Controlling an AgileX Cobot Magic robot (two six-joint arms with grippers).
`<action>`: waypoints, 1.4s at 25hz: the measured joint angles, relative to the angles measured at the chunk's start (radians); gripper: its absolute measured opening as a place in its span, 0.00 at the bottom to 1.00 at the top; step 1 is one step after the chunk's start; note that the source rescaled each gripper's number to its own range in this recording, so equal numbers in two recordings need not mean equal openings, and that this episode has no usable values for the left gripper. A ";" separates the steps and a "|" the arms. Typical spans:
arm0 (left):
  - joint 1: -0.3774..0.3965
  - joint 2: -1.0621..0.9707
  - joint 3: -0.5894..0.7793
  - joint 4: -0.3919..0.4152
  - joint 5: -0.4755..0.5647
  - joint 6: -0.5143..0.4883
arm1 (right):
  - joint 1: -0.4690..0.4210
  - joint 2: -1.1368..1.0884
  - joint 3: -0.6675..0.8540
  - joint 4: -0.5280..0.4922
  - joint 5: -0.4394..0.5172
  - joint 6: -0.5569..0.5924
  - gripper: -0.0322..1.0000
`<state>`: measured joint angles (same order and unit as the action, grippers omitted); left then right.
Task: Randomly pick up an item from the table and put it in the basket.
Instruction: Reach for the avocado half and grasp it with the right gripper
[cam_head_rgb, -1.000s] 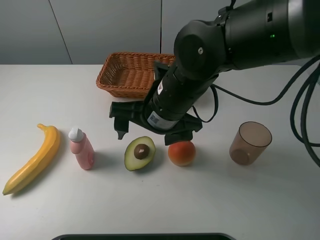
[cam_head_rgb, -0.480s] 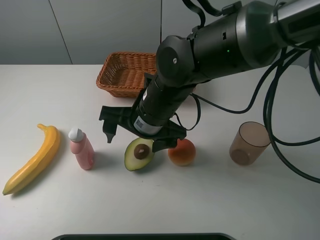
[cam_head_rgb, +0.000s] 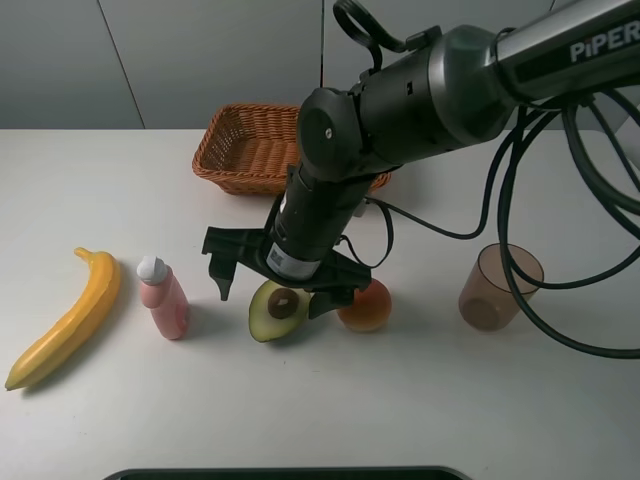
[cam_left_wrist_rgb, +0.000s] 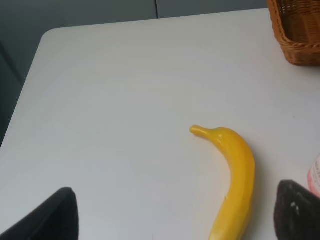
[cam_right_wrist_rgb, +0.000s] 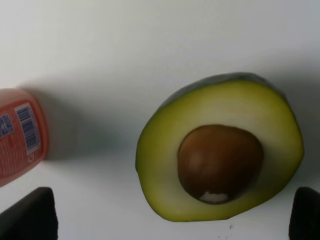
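The item, a halved avocado (cam_head_rgb: 278, 308) with a brown pit, lies flesh-up on the white table (cam_head_rgb: 450, 400). My right gripper (cam_head_rgb: 271, 301) is open and low over it, one finger on each side, not touching that I can see. The right wrist view shows the avocado (cam_right_wrist_rgb: 220, 155) close up between the two dark fingertips (cam_right_wrist_rgb: 27, 216). The orange-brown wicker basket (cam_head_rgb: 255, 150) stands behind the arm and looks empty. My left gripper (cam_left_wrist_rgb: 175, 217) is open and empty above the table's left part; its arm is not in the exterior view.
A yellow banana (cam_head_rgb: 65, 320) lies at the left, also in the left wrist view (cam_left_wrist_rgb: 235, 185). A pink bottle (cam_head_rgb: 165, 298) stands left of the avocado, a red-orange fruit (cam_head_rgb: 368, 308) right of it, a brown cup (cam_head_rgb: 498, 287) further right.
My right arm has swung left and lowered. Its open gripper has gone from behind the avocado to straddling it. The objects have not moved.
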<state>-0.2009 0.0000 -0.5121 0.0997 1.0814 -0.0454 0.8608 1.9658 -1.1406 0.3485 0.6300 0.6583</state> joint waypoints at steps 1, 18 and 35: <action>0.000 0.000 0.000 0.002 0.000 0.000 | -0.001 0.002 0.000 0.000 0.000 0.003 1.00; 0.000 0.000 0.000 0.002 0.000 0.000 | -0.020 0.089 -0.002 0.057 -0.028 -0.045 0.95; 0.000 0.000 0.000 0.002 0.000 0.000 | -0.024 0.091 -0.002 0.084 -0.051 -0.081 0.03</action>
<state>-0.2009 0.0000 -0.5121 0.1016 1.0814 -0.0454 0.8373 2.0567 -1.1428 0.4322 0.5791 0.5776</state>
